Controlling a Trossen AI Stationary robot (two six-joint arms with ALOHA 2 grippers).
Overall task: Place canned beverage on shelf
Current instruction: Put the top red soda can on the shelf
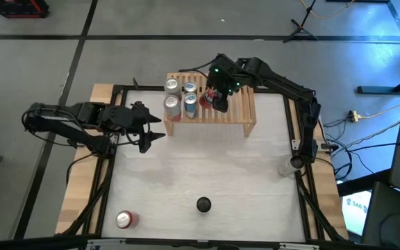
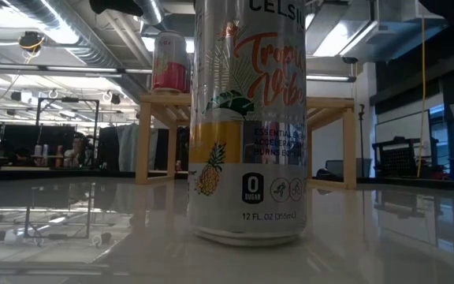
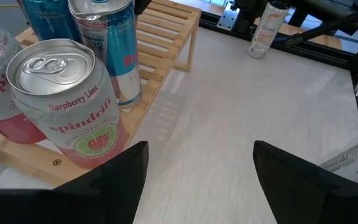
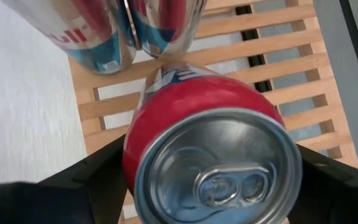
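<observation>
The shelf point(image 1: 217, 111), a low light-wood rack with a slatted top, stands at the table's far middle. Several cans point(image 1: 180, 96) stand on its left half. My right gripper point(image 1: 217, 97) points down over the shelf. A red can point(image 4: 197, 106) is tilted over the slats point(image 4: 272, 68), with one finger on each side of it. My left gripper point(image 1: 144, 132) hovers open just left of the shelf with nothing between its fingers point(image 3: 117, 186). It faces a Spindrift can point(image 3: 67, 99) at the shelf's near left corner. My right gripper has its fingers point(image 4: 98, 174) on either side of the red can's upper wall, coming from above. The can's top point(image 4: 219, 168) hides both places where they would meet it, so I cannot tell whether they touch. The can's base rests on the slats.
A tall white Celsius can point(image 2: 249, 118) stands near the table's front middle point(image 1: 203, 204). A red can point(image 1: 125, 220) stands at the front left. A pale bottle point(image 1: 287, 167) stands by the right rail. The shelf's right half point(image 1: 242, 104) is bare.
</observation>
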